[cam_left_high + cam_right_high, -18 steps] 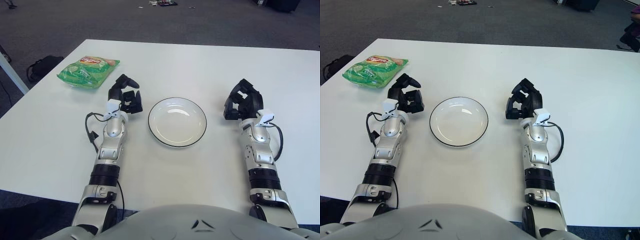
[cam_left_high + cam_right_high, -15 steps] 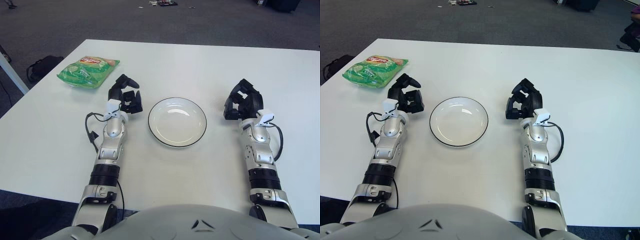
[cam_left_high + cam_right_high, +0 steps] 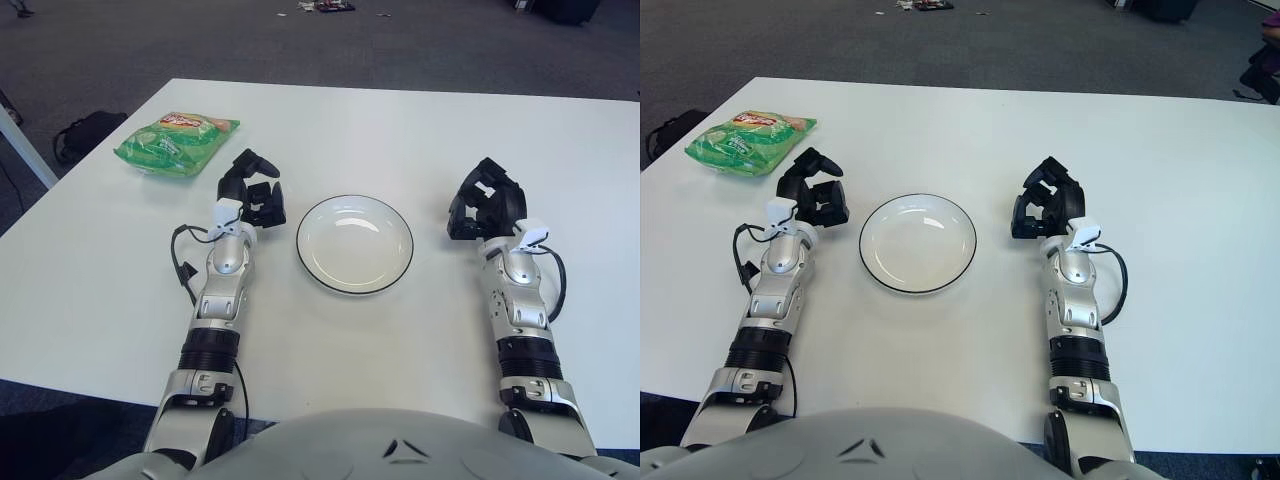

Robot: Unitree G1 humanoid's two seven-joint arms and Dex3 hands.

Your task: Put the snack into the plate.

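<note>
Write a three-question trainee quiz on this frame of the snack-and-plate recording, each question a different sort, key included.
1. True or false: the snack bag already lies in the plate.
2. Which hand is nearer the snack bag? A) left hand B) right hand
3. Fill in: the plate sits ____ the two hands.

Key:
1. False. The bag lies on the table near its far left corner, and the plate holds nothing.
2. A. The left hand shows just near-right of the bag, holding nothing.
3. Between.
</note>
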